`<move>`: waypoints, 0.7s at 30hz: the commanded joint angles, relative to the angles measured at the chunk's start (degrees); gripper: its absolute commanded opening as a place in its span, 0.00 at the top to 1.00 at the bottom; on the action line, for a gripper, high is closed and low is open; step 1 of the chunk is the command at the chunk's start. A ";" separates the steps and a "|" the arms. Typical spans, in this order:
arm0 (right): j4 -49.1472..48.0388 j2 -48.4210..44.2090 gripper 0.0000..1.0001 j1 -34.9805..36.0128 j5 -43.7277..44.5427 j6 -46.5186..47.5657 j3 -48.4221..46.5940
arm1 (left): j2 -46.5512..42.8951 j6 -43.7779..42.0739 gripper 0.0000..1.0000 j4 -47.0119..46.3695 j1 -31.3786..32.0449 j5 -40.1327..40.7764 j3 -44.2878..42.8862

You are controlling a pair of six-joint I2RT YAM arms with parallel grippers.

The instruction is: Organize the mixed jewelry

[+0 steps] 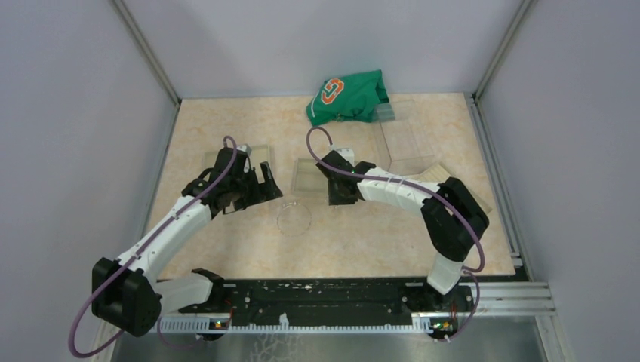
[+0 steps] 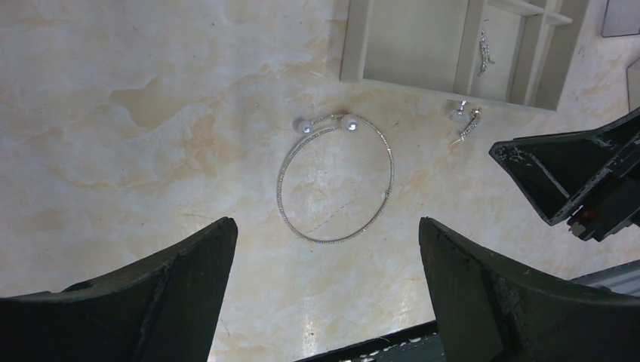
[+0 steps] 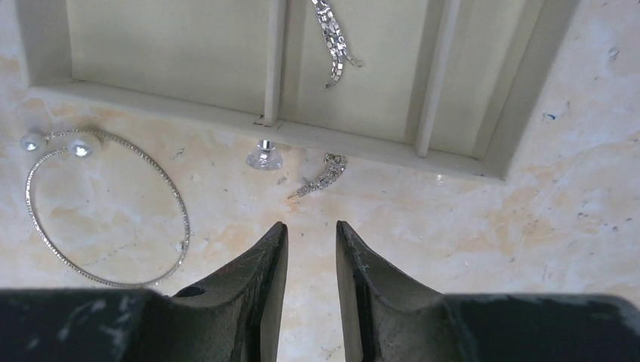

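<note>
The jewelry lies on the marble tabletop between my grippers. A large thin silvery hoop (image 1: 309, 220) with two pearl ends lies flat, seen in the left wrist view (image 2: 392, 170) and the right wrist view (image 3: 81, 148). A small clear stud (image 3: 265, 156) and a silvery drop earring (image 3: 321, 179) lie just outside the beige compartmented box (image 3: 362, 139). A short silvery chain piece (image 3: 334, 41) lies in a middle compartment. My left gripper (image 2: 324, 222) is wide open and empty, near the hoop. My right gripper (image 3: 310, 226) is narrowly open and empty, just short of the drop earring.
A green cloth with an orange logo (image 1: 347, 96) lies at the back. A clear lid or tray (image 1: 407, 139) lies right of it, and another beige box (image 1: 256, 153) sits behind the left gripper. The right gripper (image 2: 573, 173) shows at the left wrist view's right edge.
</note>
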State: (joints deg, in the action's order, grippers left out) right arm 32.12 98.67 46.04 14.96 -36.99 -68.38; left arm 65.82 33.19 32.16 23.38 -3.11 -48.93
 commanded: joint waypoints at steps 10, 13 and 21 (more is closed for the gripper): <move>-2.19 5.58 0.72 -0.16 1.36 -9.11 -2.49 | -1.23 0.63 0.04 1.30 0.09 -0.25 0.89; -1.81 6.74 0.72 -0.24 2.09 -9.52 -2.84 | -1.61 0.69 0.04 1.76 0.09 -0.06 1.02; -2.35 7.97 0.73 -0.76 2.73 -10.17 -3.15 | -2.45 0.30 0.04 2.11 0.09 0.41 1.62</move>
State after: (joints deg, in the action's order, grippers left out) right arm 30.85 105.80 45.82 16.08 -45.95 -68.77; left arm 64.62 33.15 32.97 23.38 -3.05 -47.92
